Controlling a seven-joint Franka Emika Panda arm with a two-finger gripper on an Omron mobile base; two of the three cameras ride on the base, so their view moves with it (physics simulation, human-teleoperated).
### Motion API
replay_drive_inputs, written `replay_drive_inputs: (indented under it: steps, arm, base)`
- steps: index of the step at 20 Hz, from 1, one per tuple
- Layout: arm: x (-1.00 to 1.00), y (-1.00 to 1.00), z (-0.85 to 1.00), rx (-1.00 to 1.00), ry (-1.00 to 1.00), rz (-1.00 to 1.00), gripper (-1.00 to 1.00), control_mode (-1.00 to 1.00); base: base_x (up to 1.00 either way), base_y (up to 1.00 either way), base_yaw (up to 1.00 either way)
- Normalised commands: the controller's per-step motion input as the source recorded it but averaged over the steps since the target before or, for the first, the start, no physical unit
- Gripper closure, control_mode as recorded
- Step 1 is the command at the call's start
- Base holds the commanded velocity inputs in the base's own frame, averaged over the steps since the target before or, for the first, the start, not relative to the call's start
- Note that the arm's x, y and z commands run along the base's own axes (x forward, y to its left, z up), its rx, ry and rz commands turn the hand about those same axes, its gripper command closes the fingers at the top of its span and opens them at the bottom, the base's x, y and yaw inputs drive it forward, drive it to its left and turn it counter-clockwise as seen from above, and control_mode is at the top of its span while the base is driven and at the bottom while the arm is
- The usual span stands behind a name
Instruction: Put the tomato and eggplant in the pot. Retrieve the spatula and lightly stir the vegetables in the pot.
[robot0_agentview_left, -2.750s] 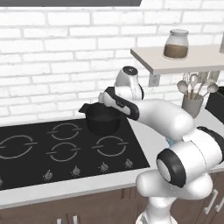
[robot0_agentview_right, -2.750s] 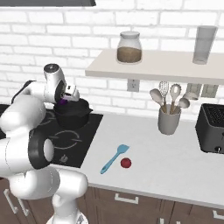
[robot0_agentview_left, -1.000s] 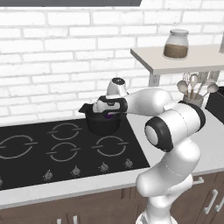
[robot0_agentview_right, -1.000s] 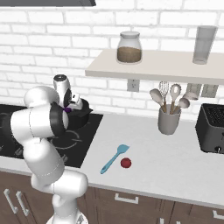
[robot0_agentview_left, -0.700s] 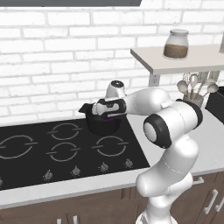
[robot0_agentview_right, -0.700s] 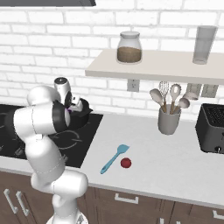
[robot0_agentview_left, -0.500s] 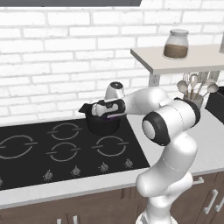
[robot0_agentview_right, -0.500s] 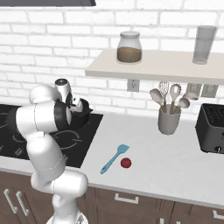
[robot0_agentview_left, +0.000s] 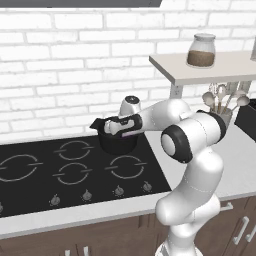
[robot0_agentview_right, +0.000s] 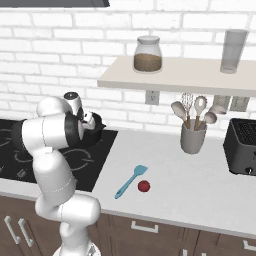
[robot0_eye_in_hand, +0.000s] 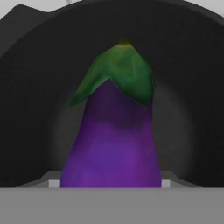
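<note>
The pincer (robot0_eye_in_hand: 111, 183) is closed on the eggplant (robot0_eye_in_hand: 114, 135), at the middle of the hand view, with the green cap pointing into the black pot (robot0_eye_in_hand: 192, 96); in my judgement it should lower the eggplant close to the bottom, then open gently so it does not bounce out. The tomato (robot0_agentview_right: 144, 186) lies on the bench (robot0_agentview_right: 200, 185), just beside the spatula (robot0_agentview_right: 130, 181), in the lower middle of the right base view.
</note>
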Motion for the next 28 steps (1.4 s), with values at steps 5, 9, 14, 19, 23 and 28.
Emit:
replay_drive_inputs:
  steps: [5, 9, 14, 19, 23, 28]
  arm:
    - [0.0, 0.0, 0.0, 0.0, 0.0, 0.0, -1.0, -1.0]
    - [-0.03, 0.0, 0.02, 0.0, -0.04, 0.0, -1.0, -1.0]
    - [-0.2, 0.0, 0.38, 0.0, -0.12, 0.0, -1.0, -1.0]
    - [-0.47, 0.0, 0.66, 0.0, -0.08, 0.0, -1.0, -1.0]
    - [-0.89, -0.2, 0.31, 0.0, 0.1, -0.06, -1.0, -1.0]
    - [-1.0, -0.48, 0.27, 0.0, 0.08, -0.06, -1.0, -1.0]
  base:
    - [0.0, 0.0, 0.0]
    - [0.0, 0.0, 0.0]
    - [0.0, 0.0, 0.0]
    - [0.0, 0.0, 0.0]
    - [0.0, 0.0, 0.0]
    - [0.0, 0.0, 0.0]
